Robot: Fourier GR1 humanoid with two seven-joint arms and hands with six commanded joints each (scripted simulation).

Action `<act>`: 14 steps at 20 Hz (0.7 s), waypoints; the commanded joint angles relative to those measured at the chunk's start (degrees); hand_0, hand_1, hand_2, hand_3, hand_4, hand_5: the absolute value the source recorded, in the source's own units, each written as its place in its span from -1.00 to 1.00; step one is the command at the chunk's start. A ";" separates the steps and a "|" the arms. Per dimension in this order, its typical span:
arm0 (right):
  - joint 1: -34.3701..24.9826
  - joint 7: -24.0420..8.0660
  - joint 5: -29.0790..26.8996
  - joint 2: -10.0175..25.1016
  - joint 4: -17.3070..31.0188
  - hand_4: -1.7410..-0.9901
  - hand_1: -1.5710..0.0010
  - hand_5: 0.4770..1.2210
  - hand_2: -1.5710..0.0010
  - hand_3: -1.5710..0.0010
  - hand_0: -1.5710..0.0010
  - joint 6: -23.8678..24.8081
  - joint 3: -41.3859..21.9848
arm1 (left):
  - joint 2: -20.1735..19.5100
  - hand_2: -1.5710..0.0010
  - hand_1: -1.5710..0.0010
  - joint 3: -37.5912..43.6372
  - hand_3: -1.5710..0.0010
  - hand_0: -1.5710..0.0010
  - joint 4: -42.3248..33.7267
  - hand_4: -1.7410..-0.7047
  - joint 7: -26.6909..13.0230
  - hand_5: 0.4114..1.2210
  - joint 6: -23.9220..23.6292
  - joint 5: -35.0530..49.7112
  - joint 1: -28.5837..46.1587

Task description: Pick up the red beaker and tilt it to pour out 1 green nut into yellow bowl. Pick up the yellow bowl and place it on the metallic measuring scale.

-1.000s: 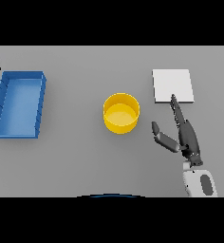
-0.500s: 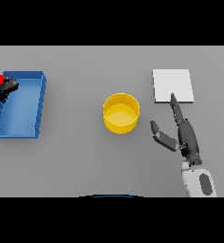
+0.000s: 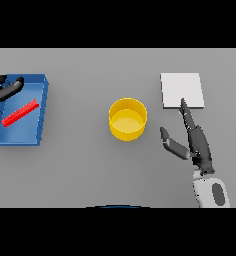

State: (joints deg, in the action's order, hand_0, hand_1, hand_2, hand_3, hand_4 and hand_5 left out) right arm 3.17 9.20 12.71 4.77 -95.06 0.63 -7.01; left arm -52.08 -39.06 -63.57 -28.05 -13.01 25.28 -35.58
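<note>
The red beaker [image 3: 20, 113] lies as a thin red bar inside the blue tray [image 3: 42, 113] at the far left. My left hand [image 3: 5, 89] hovers over the tray's back left corner, fingers loose and apart from the beaker. In the middle of the table stands the yellow bowl [image 3: 127, 118]; I cannot make out a nut in it. The pale square measuring scale [image 3: 182, 90] lies at the back right. Just in front of the scale my right hand [image 3: 195, 142] rests open, fingers straight and pointing at it, thumb turned toward the bowl.
Grey table [image 3: 90, 165] stretches between the tray, the bowl and the scale. The right forearm [image 3: 210, 192] comes in from the lower right edge.
The left hand came in at the left edge with the red beaker, which now lies loose in the blue tray. The right hand has not moved.
</note>
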 commanded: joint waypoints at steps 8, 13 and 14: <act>-1.07 -1.64 5.29 2.12 -0.96 0.62 1.00 -0.39 1.00 1.00 1.00 -0.73 -2.98 | 1.17 0.96 0.96 1.18 0.97 0.96 -0.26 0.99 5.29 -0.34 -5.81 -1.43 0.69; -9.54 -4.84 15.22 11.55 0.54 0.43 1.00 -0.38 1.00 1.00 1.00 -8.08 -8.73 | 0.97 0.99 0.99 1.91 0.99 0.99 -0.76 0.97 5.76 -0.36 -5.81 -0.67 0.19; -11.99 -5.08 18.30 13.49 1.41 0.40 1.00 -0.39 1.00 1.00 1.00 -9.37 -10.53 | 1.43 0.99 0.99 1.82 0.99 0.99 -0.90 0.97 6.44 -0.37 -5.80 -0.41 0.80</act>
State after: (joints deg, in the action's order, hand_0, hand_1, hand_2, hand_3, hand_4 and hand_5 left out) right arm -8.87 4.11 31.01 18.27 -93.66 -8.72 -17.52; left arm -50.60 -37.27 -64.48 -21.65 -18.79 24.89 -34.78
